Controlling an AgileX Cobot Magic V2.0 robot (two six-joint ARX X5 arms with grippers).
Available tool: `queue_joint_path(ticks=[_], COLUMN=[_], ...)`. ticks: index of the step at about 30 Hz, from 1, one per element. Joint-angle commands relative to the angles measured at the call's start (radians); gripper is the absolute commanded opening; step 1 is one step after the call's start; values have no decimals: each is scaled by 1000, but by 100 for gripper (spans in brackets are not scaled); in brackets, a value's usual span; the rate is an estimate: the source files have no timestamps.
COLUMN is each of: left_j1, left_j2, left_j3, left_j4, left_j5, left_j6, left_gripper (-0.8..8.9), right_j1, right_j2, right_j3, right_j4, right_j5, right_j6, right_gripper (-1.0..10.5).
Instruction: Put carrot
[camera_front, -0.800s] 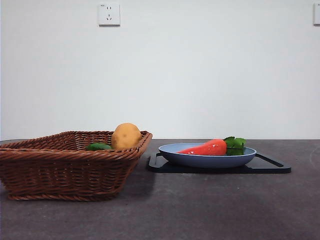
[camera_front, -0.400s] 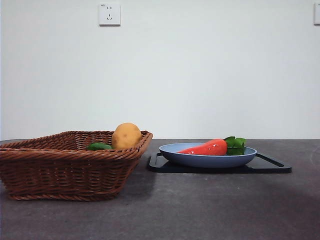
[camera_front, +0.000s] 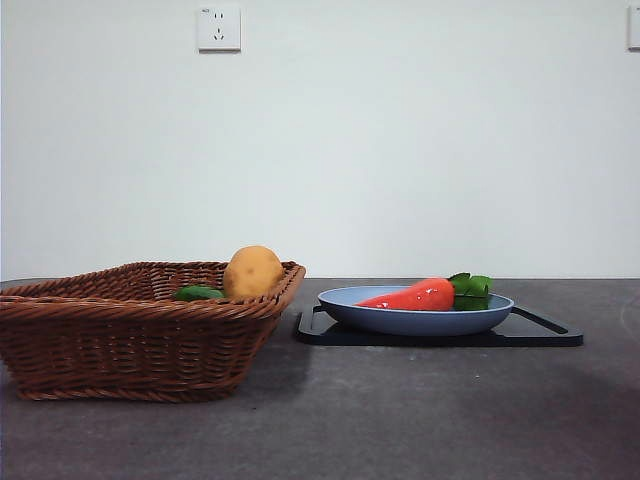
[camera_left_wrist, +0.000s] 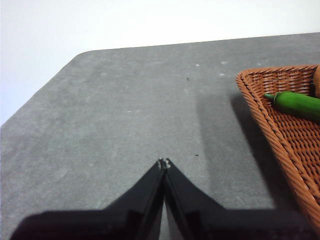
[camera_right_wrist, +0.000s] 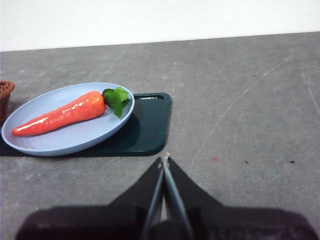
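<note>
Front on, we see the carrot (camera_front: 412, 296) lying in the blue plate (camera_front: 415, 320) on the dark tray (camera_front: 540, 332), beside the basket (camera_front: 130, 335) with its potato (camera_front: 252, 271). Left wrist: our left gripper (camera_left_wrist: 163, 163) hangs pinched closed over bare table. Right wrist: right gripper (camera_right_wrist: 164, 162) closed too, empty, near the tray.

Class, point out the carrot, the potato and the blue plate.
carrot (camera_right_wrist: 60, 116), right wrist view, middle of its orange body.
potato (camera_front: 252, 271), front view, its rounded front.
blue plate (camera_right_wrist: 75, 139), right wrist view, bare part below the carrot.
</note>
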Motion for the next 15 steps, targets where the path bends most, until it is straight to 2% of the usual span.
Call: queue_joint_path(ticks=[1, 15], left_j1=[2, 2], left_j2=[-2, -3], left_j3=[-6, -6], left_j4=[12, 12], left_j5=[0, 0], left_j6=[-10, -10], left_gripper=[8, 8], right_j1=[0, 0], right_j2=[-9, -6], right_j3=[-6, -6], right_j4=[-2, 7], right_j5=[3, 6], right_j6=[15, 15], right_gripper=[4, 4])
